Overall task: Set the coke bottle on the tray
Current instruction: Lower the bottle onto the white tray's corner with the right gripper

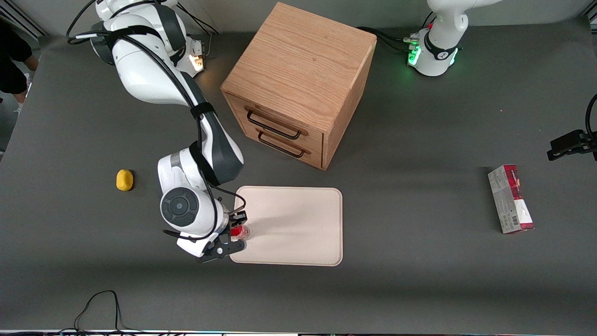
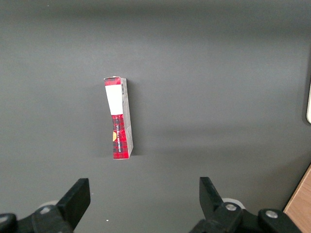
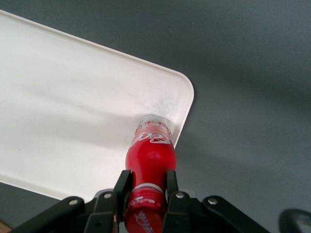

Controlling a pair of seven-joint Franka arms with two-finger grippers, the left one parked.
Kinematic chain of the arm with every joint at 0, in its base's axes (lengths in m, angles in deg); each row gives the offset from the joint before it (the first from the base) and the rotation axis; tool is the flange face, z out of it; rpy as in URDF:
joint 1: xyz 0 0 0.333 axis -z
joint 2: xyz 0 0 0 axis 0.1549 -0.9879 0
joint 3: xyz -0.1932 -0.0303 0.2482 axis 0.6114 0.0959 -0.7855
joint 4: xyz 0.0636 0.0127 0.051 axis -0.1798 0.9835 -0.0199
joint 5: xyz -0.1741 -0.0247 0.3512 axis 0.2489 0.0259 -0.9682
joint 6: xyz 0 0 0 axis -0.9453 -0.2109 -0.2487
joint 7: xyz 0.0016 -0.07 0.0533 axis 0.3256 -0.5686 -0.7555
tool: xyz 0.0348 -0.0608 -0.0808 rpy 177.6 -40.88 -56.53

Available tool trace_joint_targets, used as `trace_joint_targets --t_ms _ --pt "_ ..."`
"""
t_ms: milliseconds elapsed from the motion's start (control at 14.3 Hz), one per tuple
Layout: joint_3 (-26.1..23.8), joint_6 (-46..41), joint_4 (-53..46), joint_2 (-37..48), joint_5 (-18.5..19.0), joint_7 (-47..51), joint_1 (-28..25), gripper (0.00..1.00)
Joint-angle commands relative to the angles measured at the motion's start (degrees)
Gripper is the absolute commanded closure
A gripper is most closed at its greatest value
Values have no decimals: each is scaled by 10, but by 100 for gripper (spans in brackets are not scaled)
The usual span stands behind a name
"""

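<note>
The small red coke bottle (image 3: 149,160), with white script lettering and a clear base, stood upright at the tray's edge, gripped near its cap by the end effector (image 3: 146,194). The large flat pinkish-beige tray (image 1: 298,219), round-cornered and low-rimmed, lay on the bench in front of the wooden cabinet's drawers.

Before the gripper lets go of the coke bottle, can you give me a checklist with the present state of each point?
1. Gripper grips the coke bottle near its cap: ok.
2. Bottle over the tray, at the edge toward the working arm's end: ok, but close to the rim.
3. Bottle base resting on the tray: cannot tell.
4. Bottle upright: cannot tell.
5. Tray bare around the bottle: ok.
6. Cabinet, carton and yellow lump apart from the tray: ok.
</note>
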Motion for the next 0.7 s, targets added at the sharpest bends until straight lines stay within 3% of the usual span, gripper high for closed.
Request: trace_joint_targets --t_ms 0,70,140,210,631 --pt "-2 0 -22 -8 -5 -8 1 100" --pt "-2 0 -22 -8 -5 -8 1 79" --pt "-2 0 -20 -8 -5 -4 1 23" --pt "-2 0 -20 -7 -6 -3 1 0" --pt "0 -9 -18 9 0 -1 -1 0"
